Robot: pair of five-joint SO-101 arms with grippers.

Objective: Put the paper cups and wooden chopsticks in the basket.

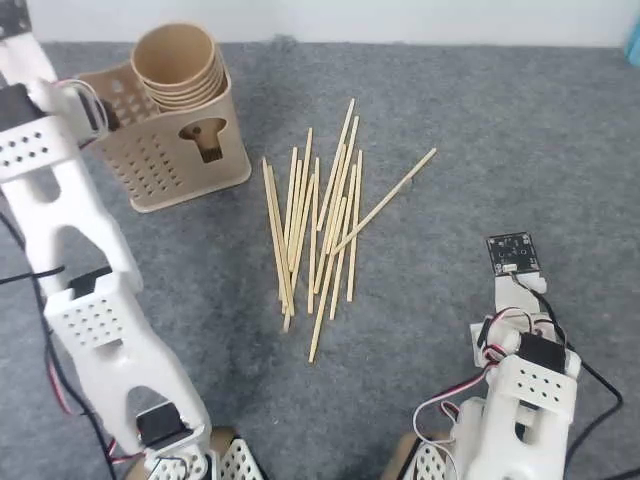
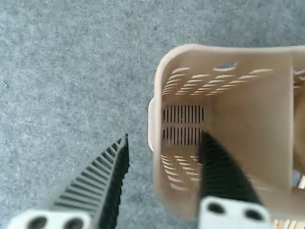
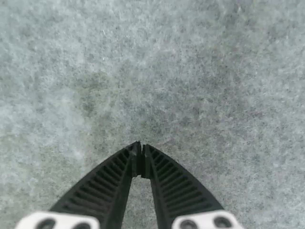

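Note:
A tan perforated basket [image 1: 190,165] stands at the table's far left, with a stack of paper cups [image 1: 180,65] upright in its far compartment. Several wooden chopsticks [image 1: 320,225] lie loose on the grey carpet in the middle, one of them [image 1: 390,198] slanting off to the right. My left gripper [image 2: 164,138] is open and straddles the basket's end wall [image 2: 159,119]: one finger [image 2: 219,167] is inside an empty compartment, the other [image 2: 107,176] outside. My right gripper [image 3: 141,147] is shut on nothing, low over bare carpet.
The left arm [image 1: 60,200] stretches along the table's left side up to the basket. The right arm [image 1: 525,370] sits folded at the near right, well away from the chopsticks. Grey carpet [image 1: 520,130] covers the table.

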